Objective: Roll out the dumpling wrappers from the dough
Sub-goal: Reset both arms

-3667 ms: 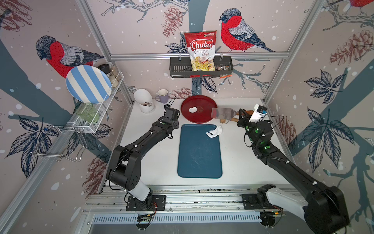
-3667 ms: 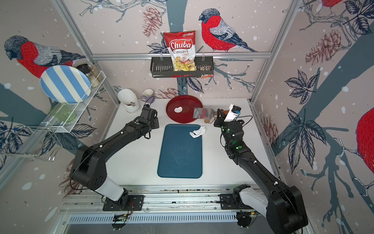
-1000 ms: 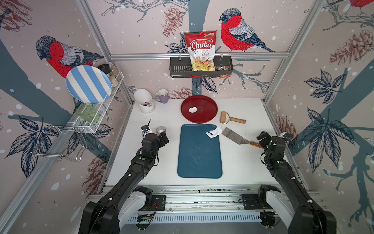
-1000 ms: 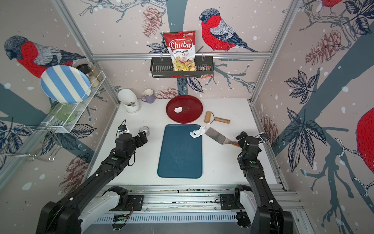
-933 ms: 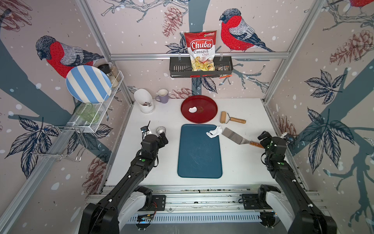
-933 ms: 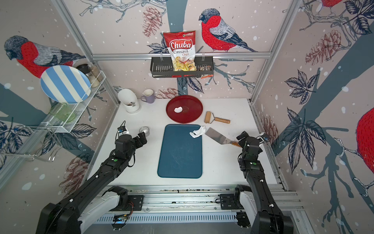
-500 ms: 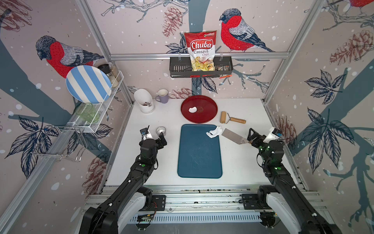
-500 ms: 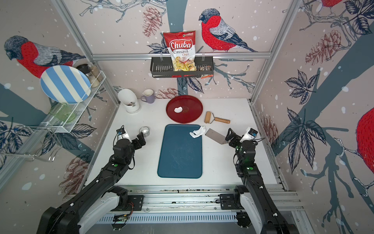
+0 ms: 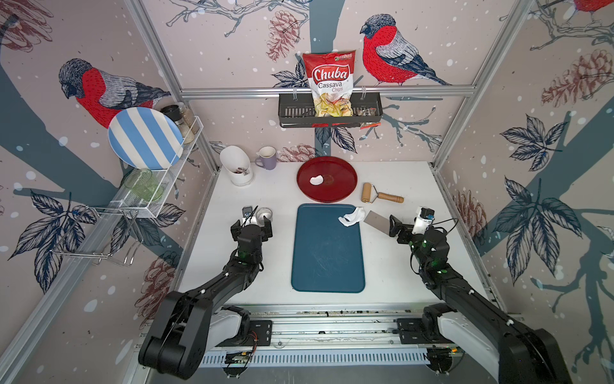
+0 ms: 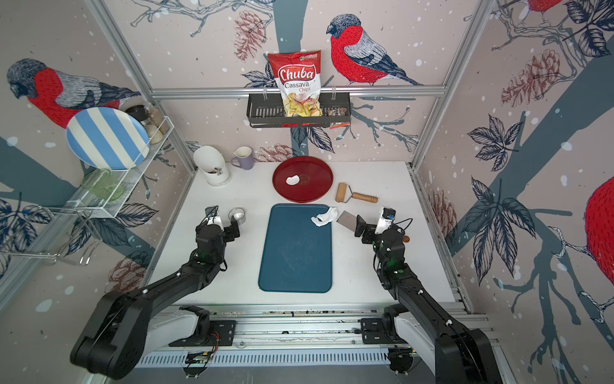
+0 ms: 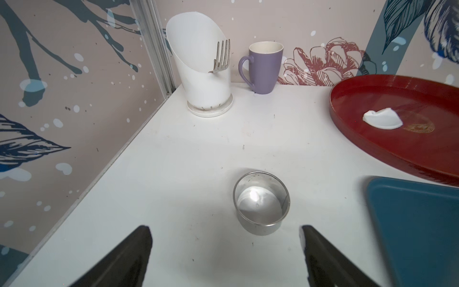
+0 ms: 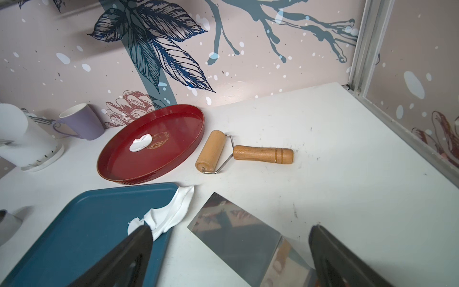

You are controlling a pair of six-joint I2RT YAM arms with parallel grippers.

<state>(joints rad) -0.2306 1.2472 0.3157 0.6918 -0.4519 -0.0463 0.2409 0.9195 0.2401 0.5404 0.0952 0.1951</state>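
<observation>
Dough (image 9: 351, 216) straddles the board (image 9: 327, 252) at its far right corner, so my wide-open right gripper (image 12: 231, 228) could snag it grabbing the spatula (image 9: 375, 220).

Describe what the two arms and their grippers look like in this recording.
The left arm and right arm are matte black, chunky jointed links with small green lights near the wrists and pale grey base housings on the rail. The left gripper and right gripper have black tapered fingers. Each wrist carries a small white camera module with thin black cables looping off.
</observation>
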